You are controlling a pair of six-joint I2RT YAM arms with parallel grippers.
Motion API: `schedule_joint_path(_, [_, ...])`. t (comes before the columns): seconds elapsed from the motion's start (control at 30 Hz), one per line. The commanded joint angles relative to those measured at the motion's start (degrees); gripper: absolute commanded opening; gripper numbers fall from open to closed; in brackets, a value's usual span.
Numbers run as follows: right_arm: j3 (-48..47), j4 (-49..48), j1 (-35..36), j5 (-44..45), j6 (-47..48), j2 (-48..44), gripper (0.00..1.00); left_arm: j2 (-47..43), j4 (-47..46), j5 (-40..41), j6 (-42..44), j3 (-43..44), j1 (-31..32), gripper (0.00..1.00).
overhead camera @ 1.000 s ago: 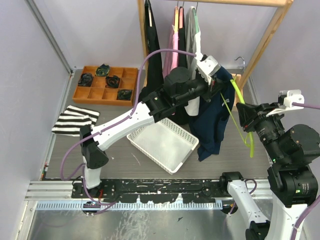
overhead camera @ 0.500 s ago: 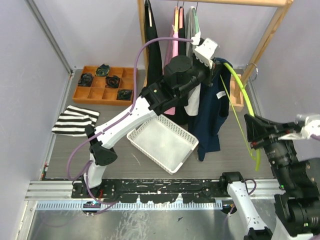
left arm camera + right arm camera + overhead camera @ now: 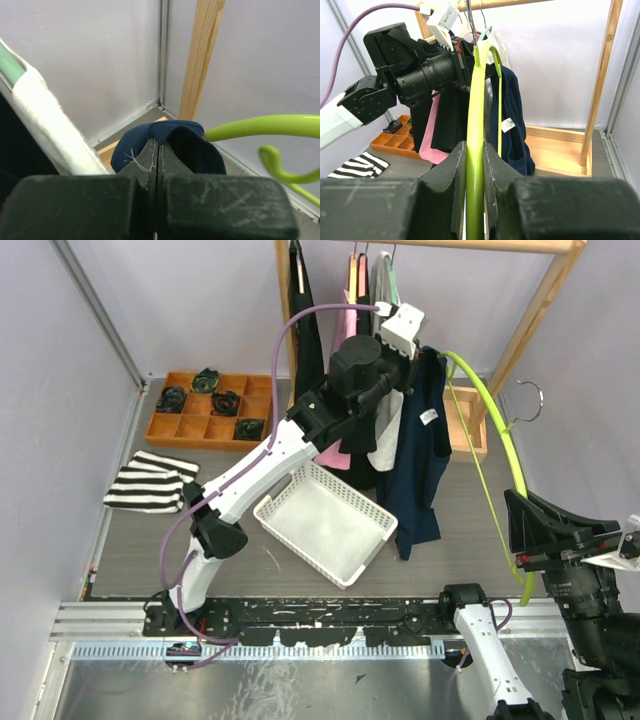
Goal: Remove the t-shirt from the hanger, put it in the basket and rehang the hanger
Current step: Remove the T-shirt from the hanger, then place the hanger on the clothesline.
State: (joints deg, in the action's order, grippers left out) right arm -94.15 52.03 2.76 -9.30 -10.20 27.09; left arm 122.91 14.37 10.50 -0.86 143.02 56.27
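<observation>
Against the back wall stands a wooden clothes rack (image 3: 530, 330). Just in front of it my left gripper (image 3: 158, 148) has its fingers pressed tight on a fold of the navy t-shirt (image 3: 415, 460) near the neckline, so the shirt hangs from my pinch, beside the white basket (image 3: 325, 520). My right gripper (image 3: 474, 150) clamps the lime-green hanger (image 3: 475, 100) and holds it off to the right, its far tip just beside the neck opening; I judge that pulling the two apart should slip it free.
</observation>
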Motion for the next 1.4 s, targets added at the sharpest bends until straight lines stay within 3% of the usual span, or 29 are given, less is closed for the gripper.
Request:
schedule_joint_path(0.0, [-1.43,-3.39,-0.22,1.40,-0.12,-0.33,0.01,-0.26,-2.39,0.15,0.24,1.53,-0.49,0.00])
schedule_joint_path(0.27, [1.74,-10.32,-0.22,7.03,-3.85,2.39,0.01,-10.47,-3.91,-4.56,-1.40,-12.01,0.71,0.00])
schedule_joint_path(0.6, [6.55,-20.89,-0.22,9.83,-4.36,13.81,0.01,-28.15,-3.93,-7.80,-0.21,-29.40,6.56,0.00])
schedule_joint_path(0.97, [-2.61,-26.80,-0.22,11.04,-2.02,30.37,0.01,-42.07,-4.15,-10.50,-1.69,-36.50,6.92,0.00])
schedule_joint_path(1.37, [-14.27,-27.87,-0.22,11.67,0.14,42.67,0.00,-49.70,-6.85,-11.89,-2.72,-39.39,6.93,0.00])
